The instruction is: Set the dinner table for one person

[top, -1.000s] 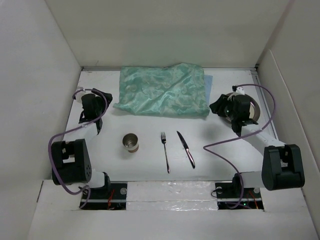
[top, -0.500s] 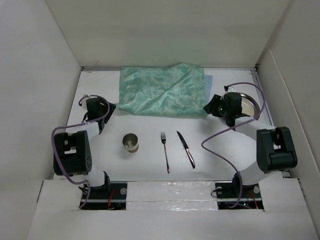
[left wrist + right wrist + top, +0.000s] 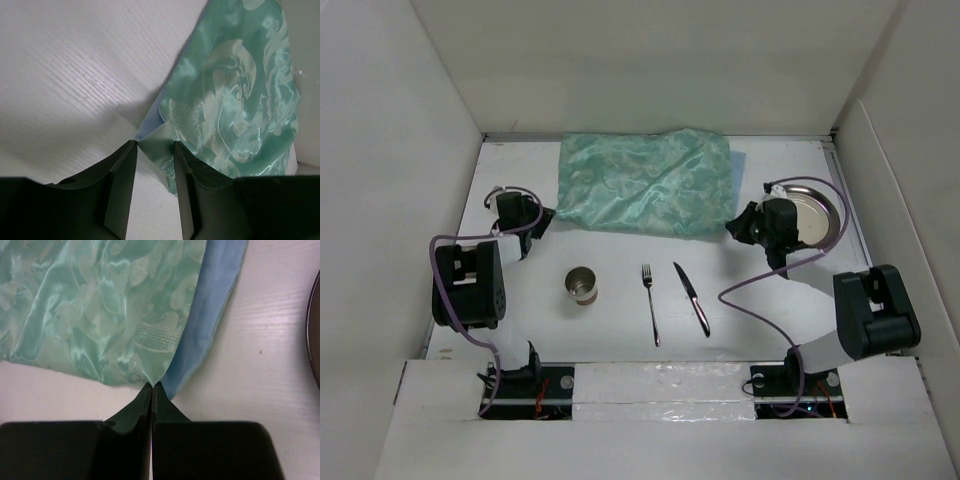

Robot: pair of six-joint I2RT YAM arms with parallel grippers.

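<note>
On the white dinner table, a crumpled green patterned cloth with a blue underside lies at the back centre. My left gripper is at its front left corner. In the left wrist view the jaws stand a little apart, with the cloth's corner between the tips. My right gripper is at the front right corner, and its jaws are shut on the cloth's tip.
A round metal plate sits at the right, just behind the right arm. In front of the cloth stand a metal cup, a fork and a knife. White walls surround the table.
Both grippers have moved inward to the cloth's front corners. The right one came off the plate and shut on the corner. The left jaws have narrowed around theirs.
</note>
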